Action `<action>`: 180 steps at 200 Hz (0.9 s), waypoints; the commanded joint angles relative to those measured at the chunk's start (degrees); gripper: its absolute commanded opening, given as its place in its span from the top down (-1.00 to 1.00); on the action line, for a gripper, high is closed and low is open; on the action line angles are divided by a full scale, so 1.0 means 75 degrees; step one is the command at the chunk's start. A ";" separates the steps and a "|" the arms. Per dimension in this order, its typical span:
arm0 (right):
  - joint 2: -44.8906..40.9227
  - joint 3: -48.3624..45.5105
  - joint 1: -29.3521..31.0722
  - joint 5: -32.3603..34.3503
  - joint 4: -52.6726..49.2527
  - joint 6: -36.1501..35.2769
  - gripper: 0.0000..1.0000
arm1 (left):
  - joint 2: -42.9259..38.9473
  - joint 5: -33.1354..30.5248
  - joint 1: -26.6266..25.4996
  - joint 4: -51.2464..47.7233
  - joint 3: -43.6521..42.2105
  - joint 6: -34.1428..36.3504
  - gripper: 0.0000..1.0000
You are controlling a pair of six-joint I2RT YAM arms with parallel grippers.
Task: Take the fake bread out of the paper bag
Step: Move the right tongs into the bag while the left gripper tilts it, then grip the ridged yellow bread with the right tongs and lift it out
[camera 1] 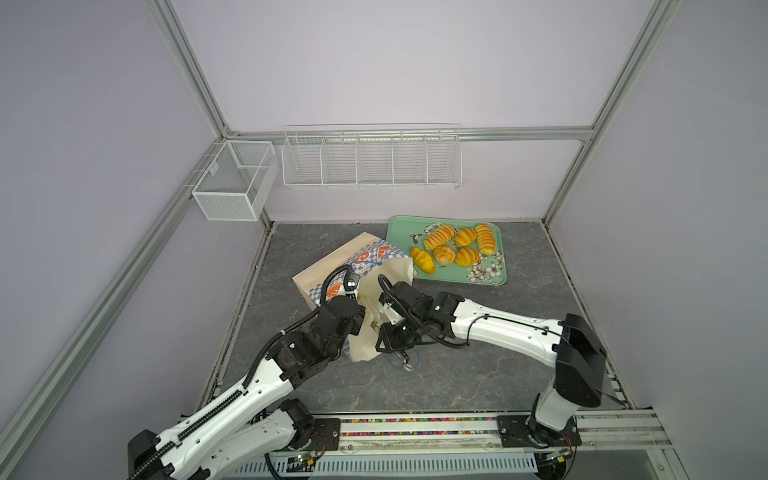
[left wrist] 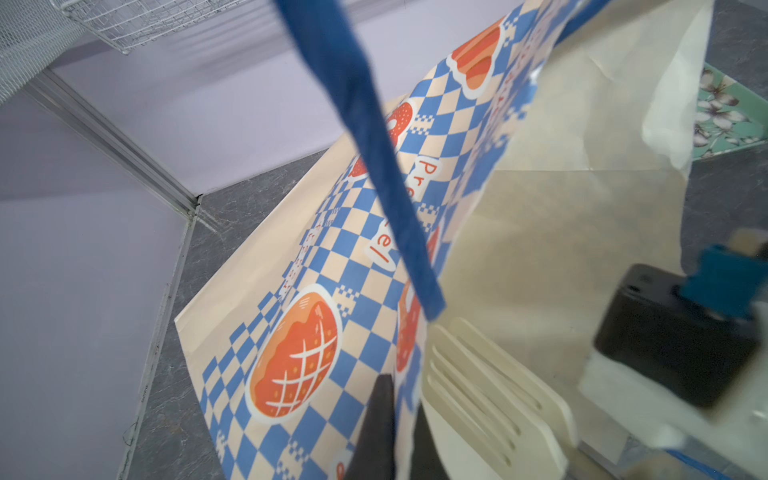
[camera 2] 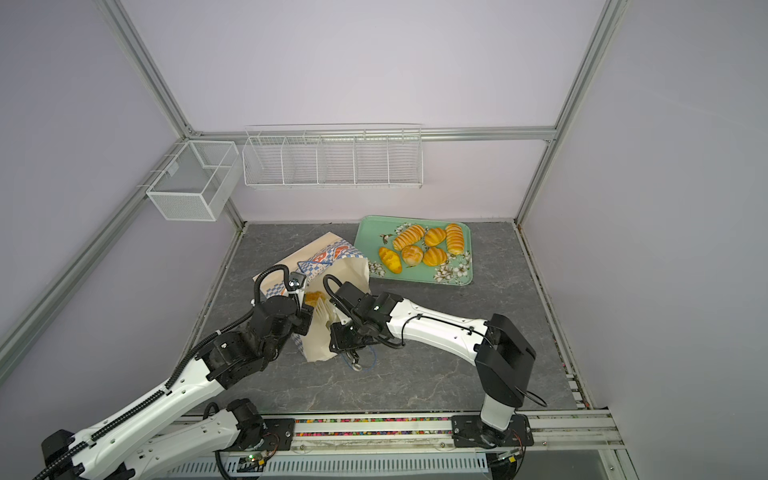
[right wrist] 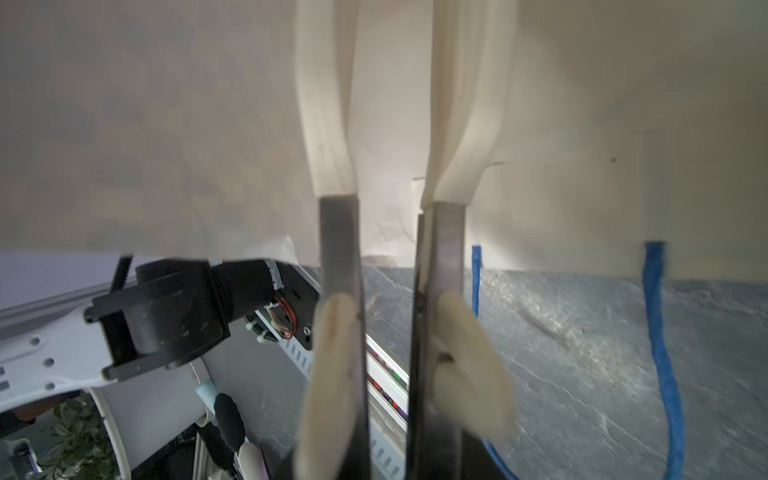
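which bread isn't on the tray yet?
The bread lying inside the mouth of the paper bag, seen in a top view. The other six all sit on the green tray.

Closed: left pincer (left wrist: pixel 399 415); partly open: right pincer (right wrist: pixel 399 361).

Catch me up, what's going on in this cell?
The left hand pinches the rim of the paper bag, which is tipped over with its mouth toward the robot. The right hand grips tongs whose cream tips reach into that mouth. Six pieces of fake bread sit on the green tray; in a top view one more piece shows inside the bag, not visibly gripped.
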 commanded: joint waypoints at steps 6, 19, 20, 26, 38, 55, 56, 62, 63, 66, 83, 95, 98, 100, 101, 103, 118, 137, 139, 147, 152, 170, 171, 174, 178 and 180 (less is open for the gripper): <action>0.0272 0.0011 -0.0082 -0.0667 0.1298 0.1114 0.26 | -0.0144 0.0143 -0.0039 0.0163 0.0325 -0.0685 1.00; 0.0369 -0.0101 -0.0110 -0.0816 0.1683 0.1503 0.21 | -0.0153 0.0082 -0.0051 0.0086 0.0389 -0.0748 1.00; 0.0373 -0.0106 -0.0111 -0.0823 0.1709 0.1532 0.20 | -0.0150 0.0074 -0.0052 0.0083 0.0392 -0.0750 1.00; 0.0416 -0.0129 -0.0116 -0.0851 0.1815 0.1647 0.19 | -0.0171 0.0060 -0.0052 0.0052 0.0427 -0.0763 1.00; 0.0469 -0.0156 -0.0129 -0.0921 0.1923 0.1895 0.18 | -0.0197 0.0052 -0.0047 -0.0006 0.0445 -0.0827 1.00; 0.0525 -0.0376 -0.0139 -0.0993 0.2299 0.2246 0.14 | -0.0292 0.0114 -0.0043 0.0083 0.0365 -0.0973 1.00; 0.0533 -0.0384 -0.0143 -0.1006 0.2333 0.2273 0.14 | -0.0302 0.0125 -0.0048 0.0087 0.0357 -0.0974 1.00; 0.0595 -0.0452 -0.0163 -0.1076 0.2477 0.2373 0.13 | -0.0324 0.0181 -0.0043 0.0138 0.0326 -0.0985 1.00; 0.0615 -0.0463 -0.0167 -0.1082 0.2499 0.2366 0.13 | -0.0330 0.0182 -0.0048 0.0144 0.0320 -0.0992 1.00; 0.0653 -0.0475 -0.0183 -0.1129 0.2557 0.2424 0.13 | -0.0348 0.0202 -0.0052 0.0149 0.0305 -0.1007 1.00; 0.0866 -0.0513 -0.0232 -0.1316 0.3022 0.2681 0.12 | -0.0421 0.0182 -0.0052 0.0132 0.0246 -0.1033 1.00; 0.0964 -0.0539 -0.0236 -0.1345 0.3325 0.2892 0.13 | -0.0465 0.0182 -0.0051 0.0109 0.0237 -0.1004 1.00; 0.0991 -0.0532 -0.0246 -0.1346 0.3384 0.2924 0.12 | -0.0473 0.0183 -0.0048 0.0105 0.0233 -0.0993 1.00; 0.1011 -0.0529 -0.0245 -0.1355 0.3410 0.2954 0.13 | -0.0493 0.0184 -0.0046 0.0100 0.0232 -0.0979 1.00; 0.1022 -0.0525 -0.0248 -0.1356 0.3428 0.2961 0.13 | -0.0502 0.0184 -0.0049 0.0096 0.0226 -0.0983 1.00; 0.1037 -0.0513 -0.0248 -0.1363 0.3456 0.2990 0.13 | -0.0515 0.0187 -0.0052 0.0091 0.0229 -0.0979 1.00; 0.1187 -0.0416 -0.0293 -0.1405 0.3596 0.3092 0.12 | -0.0610 0.0230 -0.0046 0.0114 0.0192 -0.0951 1.00; 0.1319 -0.0282 -0.0355 -0.1381 0.3679 0.3165 0.12 | -0.0744 0.0286 -0.0053 0.0142 0.0117 -0.0991 1.00; 0.1325 -0.0276 -0.0366 -0.1381 0.3697 0.3179 0.12 | -0.0760 0.0297 -0.0053 0.0154 0.0113 -0.0996 1.00; 0.1366 -0.0247 -0.0409 -0.1377 0.3731 0.3212 0.12 | -0.0802 0.0337 -0.0045 0.0172 0.0066 -0.1031 1.00; 0.1393 -0.0203 -0.0429 -0.1381 0.3735 0.3214 0.12 | -0.0828 0.0358 -0.0052 0.0188 0.0043 -0.1061 1.00; 0.1463 -0.0094 -0.0516 -0.1358 0.3748 0.3219 0.12 | -0.0839 0.0416 -0.0052 0.0196 -0.0003 -0.1136 1.00; 0.1465 -0.0091 -0.0525 -0.1358 0.3749 0.3217 0.12 | -0.0839 0.0417 -0.0047 0.0196 -0.0008 -0.1137 1.00; 0.1483 -0.0073 -0.0544 -0.1352 0.3752 0.3215 0.12 | -0.0839 0.0424 -0.0048 0.0207 -0.0009 -0.1134 1.00; 0.1506 -0.0039 -0.0570 -0.1369 0.3747 0.3204 0.12 | -0.0839 0.0445 -0.0042 0.0212 -0.0019 -0.1135 1.00; 0.1512 -0.0022 -0.0583 -0.1369 0.3749 0.3197 0.12 | -0.0839 0.0451 -0.0047 0.0227 -0.0033 -0.1138 1.00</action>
